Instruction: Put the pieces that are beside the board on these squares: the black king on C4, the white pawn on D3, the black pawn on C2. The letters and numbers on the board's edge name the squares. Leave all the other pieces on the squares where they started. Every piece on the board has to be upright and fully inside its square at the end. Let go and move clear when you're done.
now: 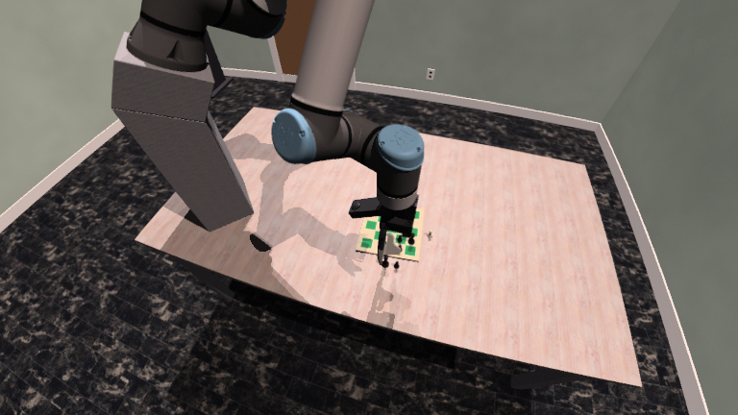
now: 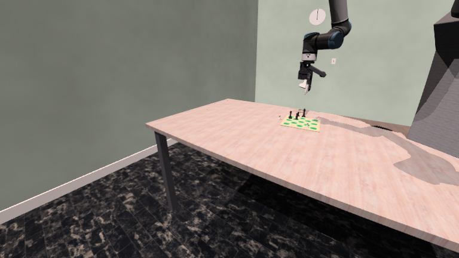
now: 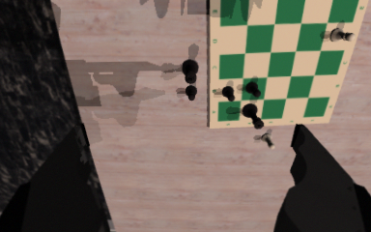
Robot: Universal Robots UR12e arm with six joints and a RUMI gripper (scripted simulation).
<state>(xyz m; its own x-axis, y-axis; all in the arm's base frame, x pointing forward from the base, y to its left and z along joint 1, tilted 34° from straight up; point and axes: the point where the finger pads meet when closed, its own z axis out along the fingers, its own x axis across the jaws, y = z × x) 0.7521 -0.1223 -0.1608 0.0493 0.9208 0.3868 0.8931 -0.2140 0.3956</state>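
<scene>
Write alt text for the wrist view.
Looking straight down, a green and tan chessboard lies on a wooden table, three black pieces near one corner, a white piece opposite. Two black pieces and a white pawn stand off the board; the open tool's dark fingers frame the bottom.
</scene>
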